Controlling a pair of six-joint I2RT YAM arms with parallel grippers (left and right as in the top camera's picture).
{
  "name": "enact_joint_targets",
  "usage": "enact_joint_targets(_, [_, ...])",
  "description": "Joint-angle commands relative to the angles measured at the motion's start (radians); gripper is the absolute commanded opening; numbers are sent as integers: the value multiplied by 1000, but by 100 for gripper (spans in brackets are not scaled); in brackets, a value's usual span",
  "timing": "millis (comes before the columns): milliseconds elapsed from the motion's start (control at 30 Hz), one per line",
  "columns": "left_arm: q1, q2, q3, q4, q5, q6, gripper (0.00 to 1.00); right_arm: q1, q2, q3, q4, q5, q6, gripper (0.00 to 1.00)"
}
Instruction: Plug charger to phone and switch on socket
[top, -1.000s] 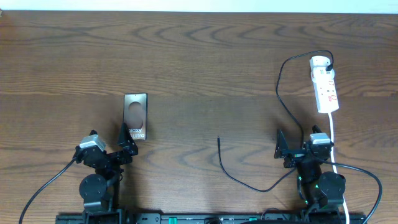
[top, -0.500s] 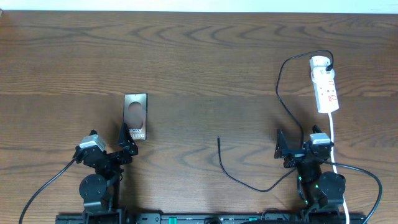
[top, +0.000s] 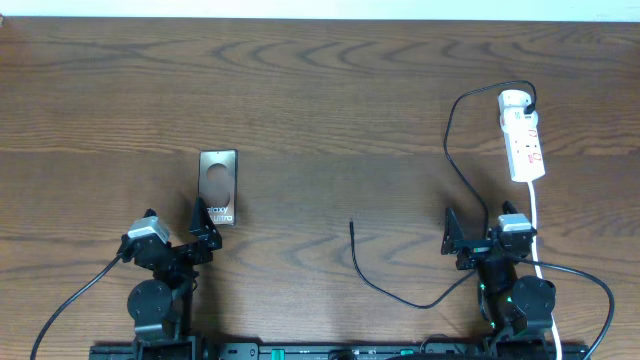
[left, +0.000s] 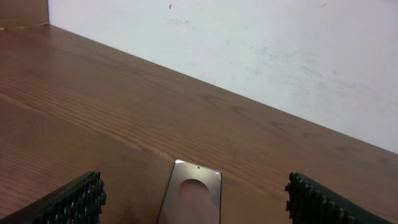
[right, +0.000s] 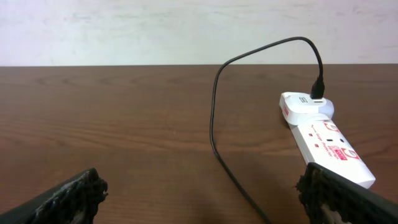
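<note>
The phone (top: 218, 187) lies flat on the table, left of centre, and its pale face shows a darker oval. My left gripper (top: 178, 222) sits just near of it, open and empty; the left wrist view has the phone (left: 194, 199) between the spread fingers (left: 74, 202). The charger (top: 372, 283) is a thin black cable whose free tip (top: 351, 224) rests mid-table. It loops past my right arm and up to a white adapter (right: 318, 93) seated in the white socket (top: 524, 140) at the far right. My right gripper (top: 480, 224) is open and holds nothing, with the cable (right: 213, 118) ahead of it.
The socket's white cord (top: 536, 215) runs down past the right arm. Thick black cables (top: 70, 300) trail off both wrists down to the near edge. A white wall (right: 186, 31) borders the table's far side.
</note>
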Motion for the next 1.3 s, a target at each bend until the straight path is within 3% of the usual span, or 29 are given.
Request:
enact_joint_targets(0, [5, 0, -16, -37, -5, 10, 92, -2, -3, -2, -6, 12, 10, 99])
enact_joint_targets(400, [5, 0, -16, -37, -5, 10, 92, -2, -3, -2, -6, 11, 10, 99])
enact_joint_targets(433, [5, 0, -16, -37, -5, 10, 98, -2, -3, -2, -6, 12, 9, 99])
enact_joint_targets(1267, [4, 0, -16, -36, -1, 10, 98, -2, -3, -2, -6, 12, 10, 99])
